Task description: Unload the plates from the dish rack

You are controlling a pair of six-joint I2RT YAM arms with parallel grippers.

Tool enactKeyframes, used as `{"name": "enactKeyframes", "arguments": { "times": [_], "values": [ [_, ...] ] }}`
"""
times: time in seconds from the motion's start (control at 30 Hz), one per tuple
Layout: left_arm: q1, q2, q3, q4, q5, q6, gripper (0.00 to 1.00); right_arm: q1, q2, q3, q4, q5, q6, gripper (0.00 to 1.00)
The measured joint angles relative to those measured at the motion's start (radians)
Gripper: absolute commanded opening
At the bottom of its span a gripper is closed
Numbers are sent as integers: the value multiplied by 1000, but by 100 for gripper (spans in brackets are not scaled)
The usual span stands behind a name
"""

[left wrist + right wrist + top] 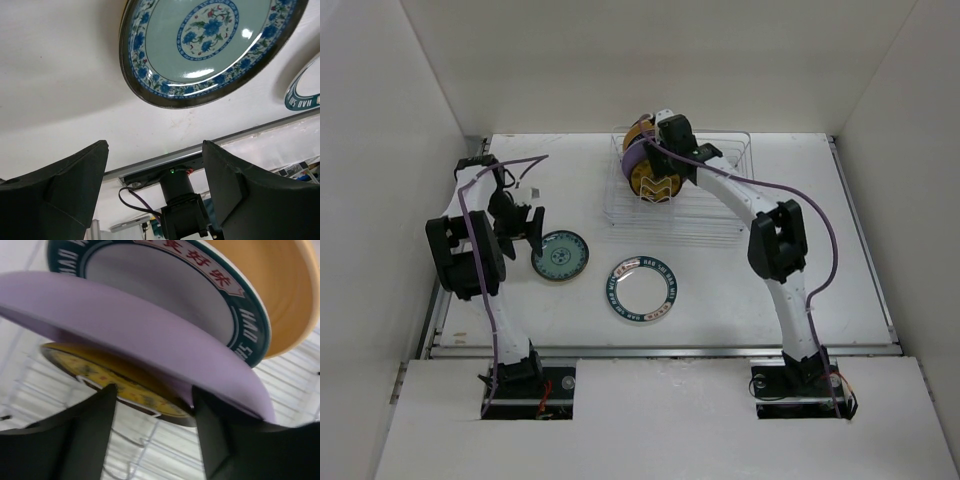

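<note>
- The rack [660, 222] sits at the far middle of the counter [860, 290], with four plates standing on edge, packed close, at its far left end.
- In the right wrist view these are a yellow plate [125, 387] with a pattern, a lavender plate [150, 340], a teal-rimmed plate [200, 285] with lettering, and a tan plate [285, 290].
- The right fingers [90, 430] are spread at these plates. The yellow plate's edge lies between them and the lavender plate's rim runs just above them. Whether either finger touches a plate cannot be told.
- Two more plates lie flat on the counter in front of the rack, near each other but apart: a blue plate [560, 256] with flowers, and a second teal-rimmed plate [640, 290] to its right.
- The left fingers [65, 190] are spread with nothing between them, just left of the blue plate and clear of it.
</note>
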Motion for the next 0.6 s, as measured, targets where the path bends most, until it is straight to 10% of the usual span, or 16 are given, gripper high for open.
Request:
{"name": "enactKeyframes", "arguments": {
  "times": [0.3, 0.6],
  "values": [
    [0, -61, 0, -18, 6, -4, 74, -10, -42, -82, 49, 64, -121, 6],
    [-6, -79, 0, -45, 22, -2, 74, 16, -169, -195, 80, 120, -283, 0]
  ]
}}
